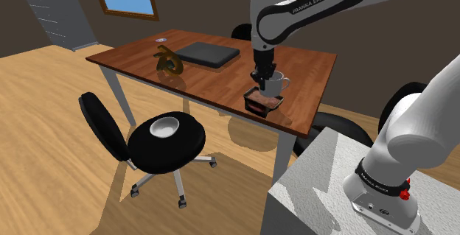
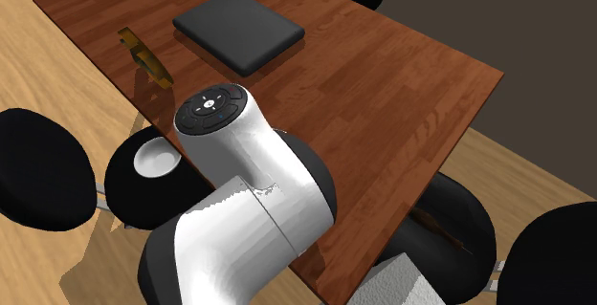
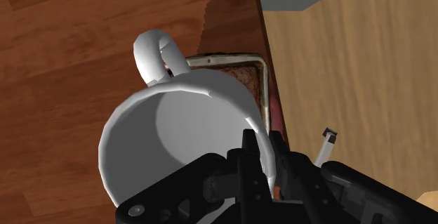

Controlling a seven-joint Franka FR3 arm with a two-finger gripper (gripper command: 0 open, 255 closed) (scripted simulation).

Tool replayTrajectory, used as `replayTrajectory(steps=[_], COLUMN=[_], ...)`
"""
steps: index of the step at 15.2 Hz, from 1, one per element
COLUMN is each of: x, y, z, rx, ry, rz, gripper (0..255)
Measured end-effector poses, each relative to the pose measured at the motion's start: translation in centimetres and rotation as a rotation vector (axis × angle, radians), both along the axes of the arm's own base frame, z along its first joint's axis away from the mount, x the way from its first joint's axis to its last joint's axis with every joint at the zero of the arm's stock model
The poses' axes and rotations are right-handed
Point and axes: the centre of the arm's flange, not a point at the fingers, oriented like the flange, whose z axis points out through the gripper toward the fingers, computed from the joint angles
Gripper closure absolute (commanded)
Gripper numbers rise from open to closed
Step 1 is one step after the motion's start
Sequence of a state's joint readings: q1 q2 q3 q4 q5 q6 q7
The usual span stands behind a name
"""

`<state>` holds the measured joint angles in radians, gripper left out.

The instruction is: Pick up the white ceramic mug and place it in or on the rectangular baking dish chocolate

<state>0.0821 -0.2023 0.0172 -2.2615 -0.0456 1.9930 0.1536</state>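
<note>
The end effector [image 1: 263, 76] is pinched narrow on the rim wall of the white mug [image 1: 275, 85], which hangs under it. Just below lies the brown baking dish [image 1: 263, 104], at the worktop [image 1: 221, 79] edge. The mug looks stiff, smooth and breakable (a rim pinch may swivel), so lower it gently.

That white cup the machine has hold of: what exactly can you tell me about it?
The mug is plain white and glossy like ceramic, with a round open mouth, an empty inside and one looped handle on the side away from the gripper. It hangs roughly upright, mouth up. The gripper pinches its rim, one finger inside and one outside. It is over the brown-filled baking dish near the edge of the wooden table. Whether its base touches the dish cannot be seen.
</note>
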Motion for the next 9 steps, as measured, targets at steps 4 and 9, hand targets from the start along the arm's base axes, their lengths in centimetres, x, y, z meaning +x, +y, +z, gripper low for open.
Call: replayTrajectory(steps=[4,9], x=[0.00,0.01], y=[0.01,0.01], z=[-0.17,-0.17], rx=[0.000,0.000], ry=[0.000,-0.001], rz=[0.000,0.000], gripper=[255,0])
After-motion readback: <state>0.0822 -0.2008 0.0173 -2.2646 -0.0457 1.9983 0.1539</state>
